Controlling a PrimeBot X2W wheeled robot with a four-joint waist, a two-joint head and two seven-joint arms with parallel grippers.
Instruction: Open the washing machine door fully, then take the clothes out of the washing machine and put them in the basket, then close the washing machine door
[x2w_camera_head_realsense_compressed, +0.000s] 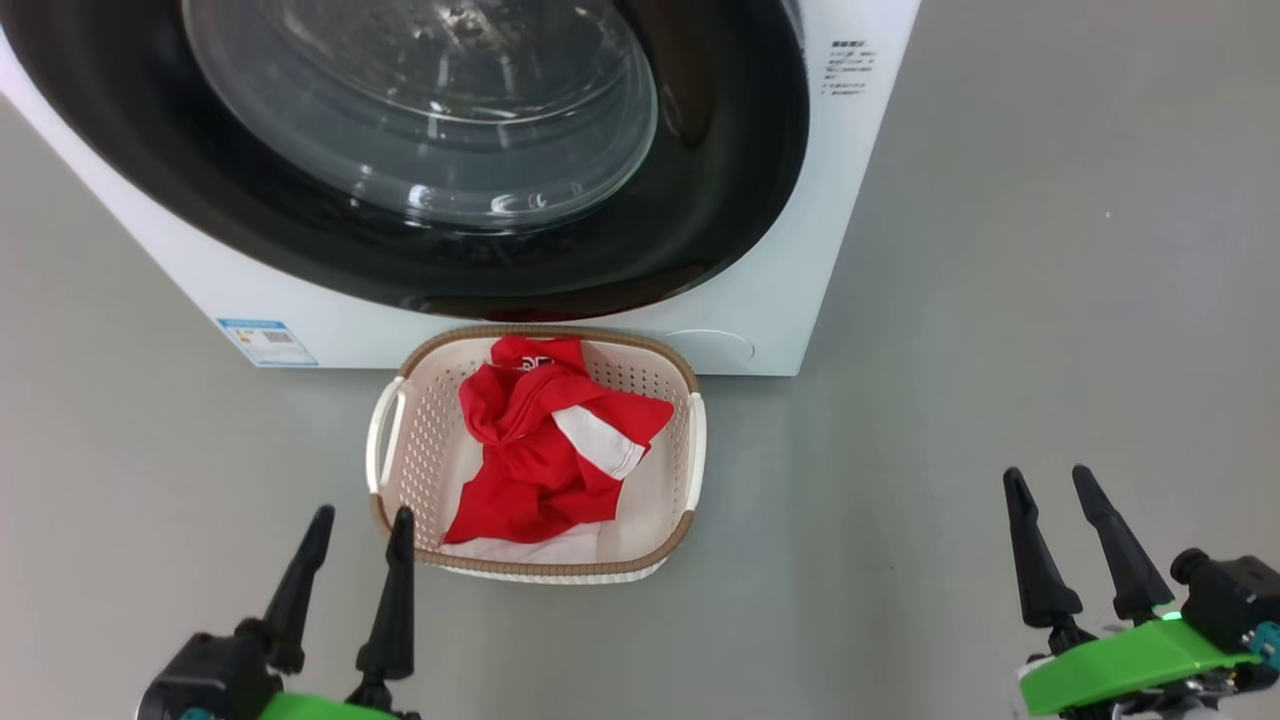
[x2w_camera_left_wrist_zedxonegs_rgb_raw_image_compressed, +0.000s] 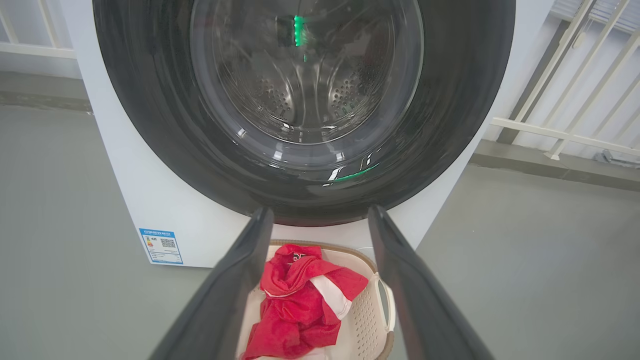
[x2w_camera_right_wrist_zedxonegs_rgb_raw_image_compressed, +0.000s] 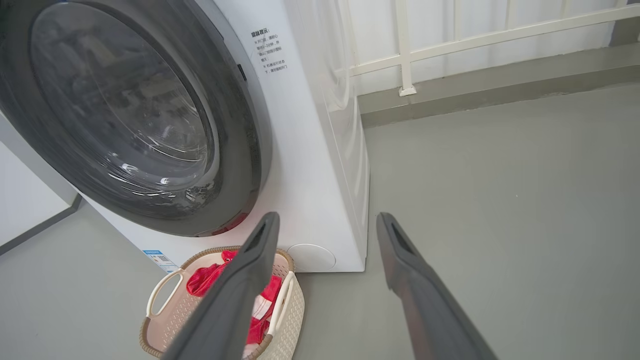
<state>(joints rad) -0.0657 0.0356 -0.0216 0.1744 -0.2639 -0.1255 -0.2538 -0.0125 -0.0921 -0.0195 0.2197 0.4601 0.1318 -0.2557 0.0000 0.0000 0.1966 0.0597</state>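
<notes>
The white washing machine (x2w_camera_head_realsense_compressed: 760, 300) stands ahead, and its round black-rimmed door (x2w_camera_head_realsense_compressed: 720, 200) with the glass bowl lies flat against the front. On the floor right before it sits the cream basket (x2w_camera_head_realsense_compressed: 420, 450). The red and white clothes (x2w_camera_head_realsense_compressed: 540, 450) are heaped inside it. My left gripper (x2w_camera_head_realsense_compressed: 360, 525) hovers open at the basket's near left corner, nothing between its fingers. Far off to the right my right gripper (x2w_camera_head_realsense_compressed: 1050, 480) is open too, over bare floor. In the left wrist view the door (x2w_camera_left_wrist_zedxonegs_rgb_raw_image_compressed: 150, 100) and the clothes (x2w_camera_left_wrist_zedxonegs_rgb_raw_image_compressed: 300, 305) show between the fingers (x2w_camera_left_wrist_zedxonegs_rgb_raw_image_compressed: 235, 280).
Grey floor (x2w_camera_head_realsense_compressed: 1050, 250) spreads wide to the right of the machine. A white railing (x2w_camera_right_wrist_zedxonegs_rgb_raw_image_compressed: 450, 40) and a low sill run behind it. A blue label sticker (x2w_camera_head_realsense_compressed: 267, 342) marks the machine's lower left front.
</notes>
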